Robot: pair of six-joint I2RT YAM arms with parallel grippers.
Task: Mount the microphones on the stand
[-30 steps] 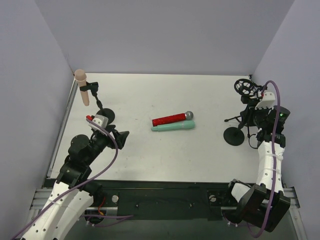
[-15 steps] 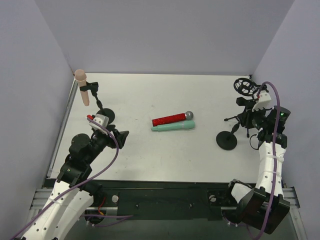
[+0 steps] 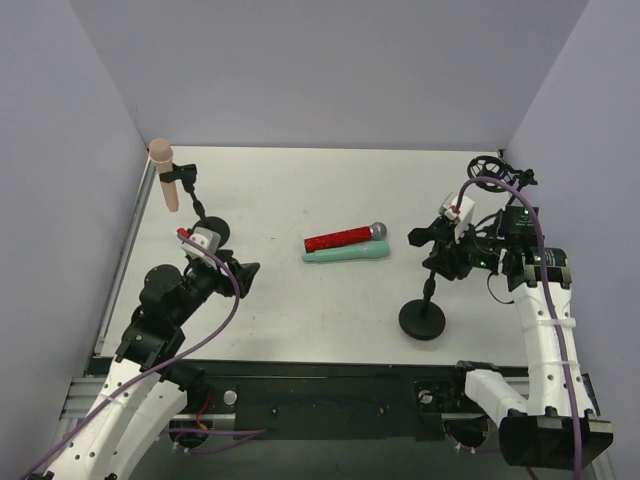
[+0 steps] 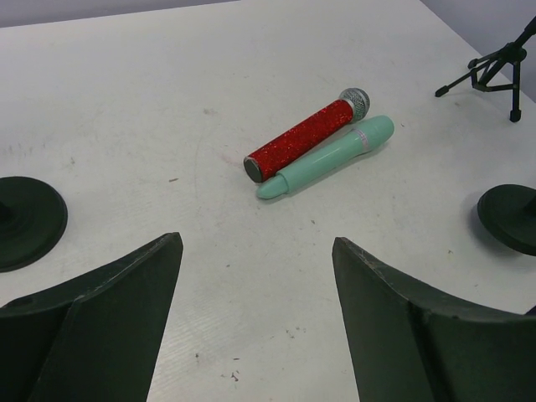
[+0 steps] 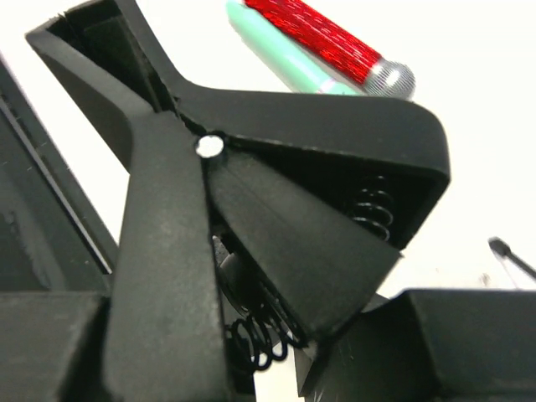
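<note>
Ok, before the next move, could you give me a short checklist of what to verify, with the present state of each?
1. Pink mic clipped in left stand: ok.
2. Red mic and green mic lie free, side by side: ok.
3. Left tool open: ok.
4. Right tool shut on held stand: ok.
5. Clip of held stand empty: ok.
6. Base of held stand sits flat: cannot tell.
</note>
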